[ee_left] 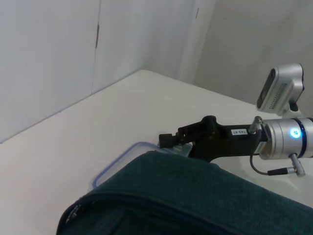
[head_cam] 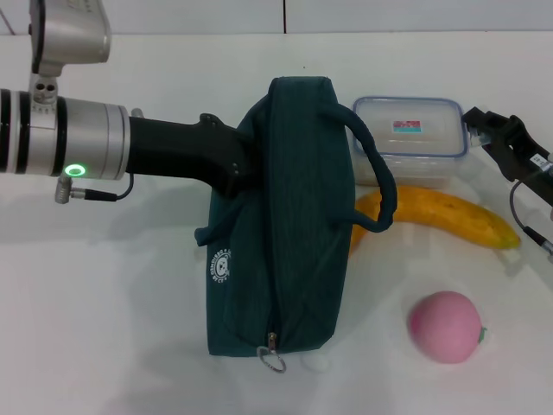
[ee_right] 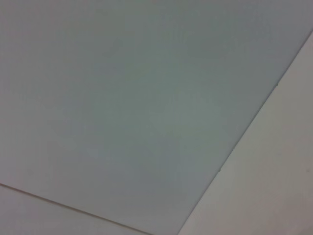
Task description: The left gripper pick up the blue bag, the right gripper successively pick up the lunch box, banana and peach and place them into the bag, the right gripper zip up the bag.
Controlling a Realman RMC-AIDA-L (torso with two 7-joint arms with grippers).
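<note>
The blue bag (head_cam: 289, 225) stands in the middle of the table, zipper ring pull (head_cam: 273, 359) at its near end and one loop handle (head_cam: 373, 173) hanging on its right side. My left gripper (head_cam: 235, 164) presses into the bag's upper left side, and the fabric bunches around its hidden fingertips. The lunch box (head_cam: 411, 138) lies behind the bag to the right, the banana (head_cam: 449, 216) in front of it, and the peach (head_cam: 444, 326) nearer still. My right gripper (head_cam: 484, 130) is closing on the lunch box's right end. It also shows in the left wrist view (ee_left: 173, 143), above the bag (ee_left: 195, 200).
The white table (head_cam: 104, 303) meets a pale wall at the back. A small white object (head_cam: 317, 363) lies at the bag's near end. A corner of the lunch box (ee_left: 110, 171) shows beside the bag in the left wrist view. The right wrist view shows only plain wall.
</note>
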